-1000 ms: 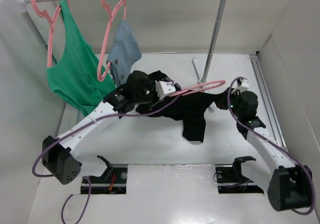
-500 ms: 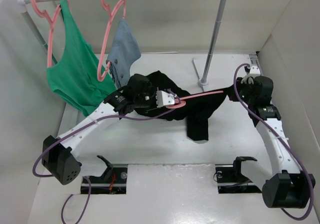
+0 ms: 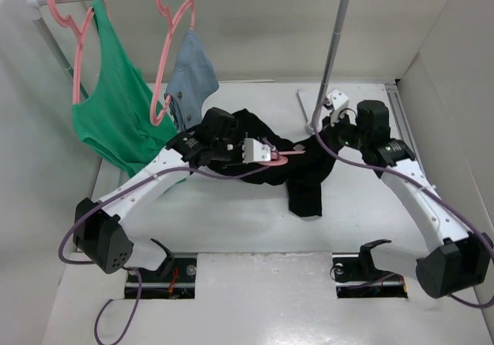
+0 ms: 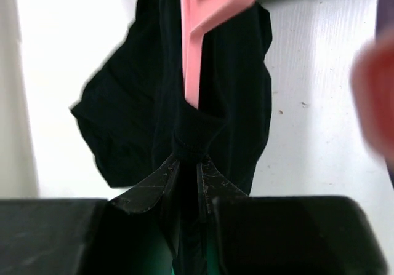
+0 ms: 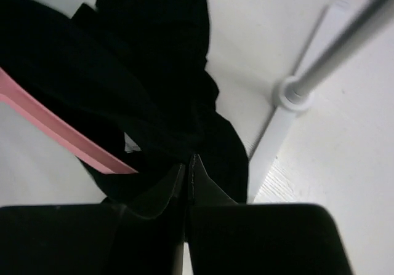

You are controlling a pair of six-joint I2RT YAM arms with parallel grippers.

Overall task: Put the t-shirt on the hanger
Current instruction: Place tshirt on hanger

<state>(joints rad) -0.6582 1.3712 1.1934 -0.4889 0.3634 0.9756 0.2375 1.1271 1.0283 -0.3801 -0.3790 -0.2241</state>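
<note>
Black t-shirt [image 3: 305, 177] hangs bunched between the two arms at mid-table, just in front of the rack post [image 3: 332, 59]. One loose end droops to the table [image 3: 231, 229]. Pink hanger [image 3: 284, 153] lies roughly level across the bunch, one arm buried in the cloth. My reading: the shirt is held up from both ends so the hanger can be fed through it. Threading looks under way, and the shirt is not yet seated on the hanger's shoulders.

Left gripper [image 4: 186, 164]: jaws nearly together, clamped on a thick fold of the shirt. The hanger's arm enters the cloth just above the tips; cannot tell whether the plastic is caught too.

Right gripper [image 5: 186, 163]: jaws together, tips apparently pinching a thin edge of the shirt. It sits near the post's foot [image 5: 289, 93], beside the hanger's end but not on it.
</note>
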